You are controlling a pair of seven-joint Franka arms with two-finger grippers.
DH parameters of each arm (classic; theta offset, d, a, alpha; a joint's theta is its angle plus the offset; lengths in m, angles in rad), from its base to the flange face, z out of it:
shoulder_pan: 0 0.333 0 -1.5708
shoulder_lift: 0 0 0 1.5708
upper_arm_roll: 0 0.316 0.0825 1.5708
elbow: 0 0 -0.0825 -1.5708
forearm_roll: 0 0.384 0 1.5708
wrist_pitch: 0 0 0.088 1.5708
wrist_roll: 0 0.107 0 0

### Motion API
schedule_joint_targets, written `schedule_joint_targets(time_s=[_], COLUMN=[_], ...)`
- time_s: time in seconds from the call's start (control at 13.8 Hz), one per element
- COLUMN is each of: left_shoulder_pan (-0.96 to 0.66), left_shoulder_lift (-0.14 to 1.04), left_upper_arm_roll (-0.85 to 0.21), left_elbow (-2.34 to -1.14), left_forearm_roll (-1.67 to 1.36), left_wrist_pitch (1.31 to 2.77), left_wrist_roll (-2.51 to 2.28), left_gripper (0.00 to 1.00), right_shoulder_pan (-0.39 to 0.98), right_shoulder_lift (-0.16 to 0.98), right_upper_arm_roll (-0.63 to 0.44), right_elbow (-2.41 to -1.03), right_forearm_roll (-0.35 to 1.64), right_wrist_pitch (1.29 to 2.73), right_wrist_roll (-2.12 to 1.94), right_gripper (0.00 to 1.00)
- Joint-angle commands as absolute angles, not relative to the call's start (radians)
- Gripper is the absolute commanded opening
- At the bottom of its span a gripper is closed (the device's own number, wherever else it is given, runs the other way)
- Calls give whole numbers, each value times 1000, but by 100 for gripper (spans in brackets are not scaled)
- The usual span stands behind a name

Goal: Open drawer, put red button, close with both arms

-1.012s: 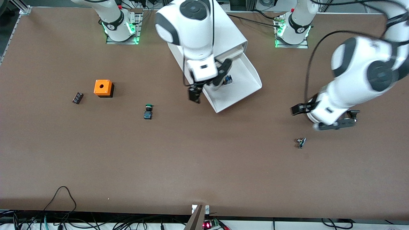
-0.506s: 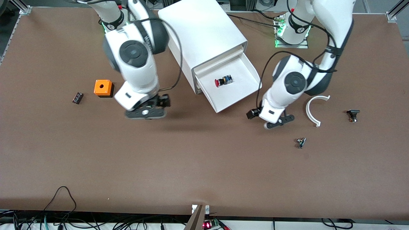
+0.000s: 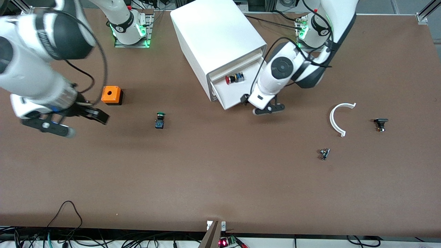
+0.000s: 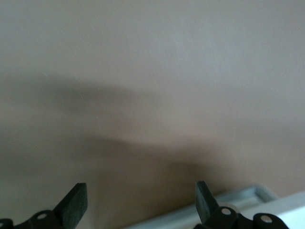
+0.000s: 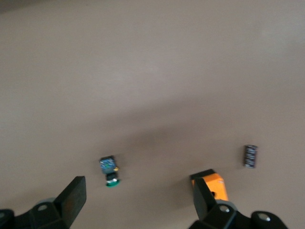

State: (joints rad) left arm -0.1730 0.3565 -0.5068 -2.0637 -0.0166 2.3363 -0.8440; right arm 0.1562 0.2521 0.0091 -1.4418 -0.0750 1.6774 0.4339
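Two grippers, both with fingers spread apart and holding nothing. Left gripper (image 3: 267,109) low at the upper middle of the front view, just beside the front corner of the white drawer (image 3: 225,100), fingertips (image 4: 75,202) wide in the left wrist view with a pale edge (probably the drawer's) at the frame's bottom. Right gripper (image 3: 81,124) out toward the right arm's end of the table, near the orange box (image 3: 111,94), hovering over bare brown tabletop; in the right wrist view, the same box and the green-capped switch (image 5: 110,171) beyond its open fingers. Red button (image 3: 233,78) already lying on its side inside the drawer, which juts only partway out of the white cabinet (image 3: 217,34), red cap toward the right arm's end. By its look light, rigid plastic, not fragile; smooth domed cap likely slippery, so best pinched across the flat flanks of the blocky blue-and-yellow body if moved at all. Probably no regrasp needed: only the closing push on the drawer front left to do.
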Motion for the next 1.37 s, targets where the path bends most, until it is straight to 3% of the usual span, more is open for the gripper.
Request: schedule_joint_targets(time_s=[0.0, 0.29, 0.65, 1.01, 1.16, 1.3], left_shoulder_pan=[-167, -167, -118, -25, -6, 6], left_shoulder_lift=[296, 291, 264, 175, 125, 92], left_upper_arm_roll=[-575, -643, -621, -402, -327, -241], left_elbow=[-2129, -2166, -2154, -2073, -2047, -1941], left_forearm_roll=[12, 12, 21, 21, 18, 9], left_wrist_pitch=[2336, 2329, 2339, 2333, 2258, 2080], left_wrist_roll=[-854, -854, -851, -655, -420, -234], left_gripper=[100, 100, 100, 100, 100, 100], right_shoulder_pan=[66, 48, 48, 48, 48, 48], right_shoulder_lift=[196, 187, -12, -103, -106, -97], right_upper_arm_roll=[37, -99, -115, -94, -94, -95], right_elbow=[-1476, -1491, -1774, -1879, -1879, -1872], right_forearm_roll=[-58, 13, 26, 20, 20, 17], right_wrist_pitch=[1657, 1626, 1761, 1769, 1764, 1775], right_wrist_roll=[274, -18, -37, -25, -23, -25], right_gripper=[100, 100, 100, 100, 100, 100])
